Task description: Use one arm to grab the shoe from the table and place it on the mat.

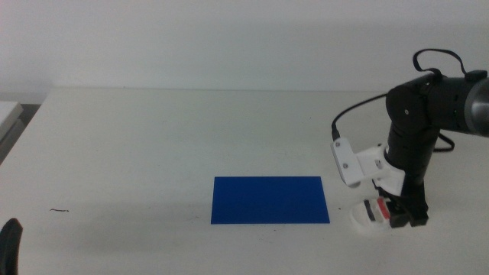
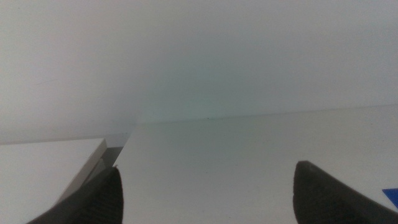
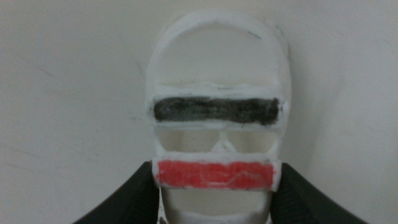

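The white shoe (image 1: 367,215) with a dark and a red strap lies on the table (image 1: 176,137), just right of the blue mat (image 1: 270,200). My right arm (image 1: 416,122) reaches down from the right. Its gripper (image 1: 397,217) is at the shoe. In the right wrist view the shoe (image 3: 214,112) fills the middle of the picture, and the right gripper (image 3: 214,183) has one dark jaw against each side of the sole at the red strap. The shoe rests on the table. My left gripper (image 2: 205,193) is open and empty, and waits at the middle view's bottom left (image 1: 9,244).
A small dark mark (image 1: 59,210) lies on the table at the left. A white block (image 1: 9,114) stands beyond the table's far left edge. A corner of the mat (image 2: 392,194) shows in the left wrist view.
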{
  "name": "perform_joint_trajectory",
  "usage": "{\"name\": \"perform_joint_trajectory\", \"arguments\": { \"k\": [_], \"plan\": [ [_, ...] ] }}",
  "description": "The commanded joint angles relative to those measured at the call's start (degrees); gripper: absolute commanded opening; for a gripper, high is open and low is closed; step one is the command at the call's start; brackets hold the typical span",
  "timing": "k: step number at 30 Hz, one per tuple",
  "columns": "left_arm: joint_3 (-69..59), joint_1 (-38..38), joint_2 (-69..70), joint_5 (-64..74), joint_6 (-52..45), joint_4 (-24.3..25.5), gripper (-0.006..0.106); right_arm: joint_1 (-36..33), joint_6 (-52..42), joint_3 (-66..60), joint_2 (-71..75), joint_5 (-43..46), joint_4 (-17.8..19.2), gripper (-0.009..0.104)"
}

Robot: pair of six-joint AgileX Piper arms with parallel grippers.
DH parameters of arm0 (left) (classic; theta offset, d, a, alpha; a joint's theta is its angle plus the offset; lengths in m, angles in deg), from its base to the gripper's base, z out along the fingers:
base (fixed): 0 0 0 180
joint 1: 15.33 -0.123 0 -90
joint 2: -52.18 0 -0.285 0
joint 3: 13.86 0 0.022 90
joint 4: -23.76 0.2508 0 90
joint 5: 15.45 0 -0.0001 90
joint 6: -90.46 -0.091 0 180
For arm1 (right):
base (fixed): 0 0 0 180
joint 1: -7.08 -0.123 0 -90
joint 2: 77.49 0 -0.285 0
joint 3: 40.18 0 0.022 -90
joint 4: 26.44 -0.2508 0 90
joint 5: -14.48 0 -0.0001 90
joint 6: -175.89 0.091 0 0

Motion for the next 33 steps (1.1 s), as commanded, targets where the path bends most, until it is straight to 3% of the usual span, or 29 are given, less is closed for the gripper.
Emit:
{"name": "perform_joint_trajectory", "arguments": {
  "k": [1,6,16,28,33],
  "plan": [
    [-0.02,0.01,-0.28,-0.76,0.08,-0.23,0.094,-1.86,4.81,1.68,2.87,-0.48,1.66,-0.002],
    [-0.02,0.01,-0.28,-0.76,0.08,-0.23,0.094,-8.44,14.10,9.66,4.15,-2.05,0.43,-0.002],
    [-0.02,0.01,-0.28,-0.76,0.08,-0.23,0.094,-19.17,24.56,30.67,-11.48,-6.61,-2.95,-0.002],
    [-0.02,0.01,-0.28,-0.76,0.08,-0.23,0.094,-20.67,23.98,32.73,-17.49,-5.91,-1.59,-0.002],
    [-0.02,0.01,-0.28,-0.76,0.08,-0.23,0.094,-20.67,23.06,32.73,-18.72,-5.81,-2.15,0.010]
  ]
}}
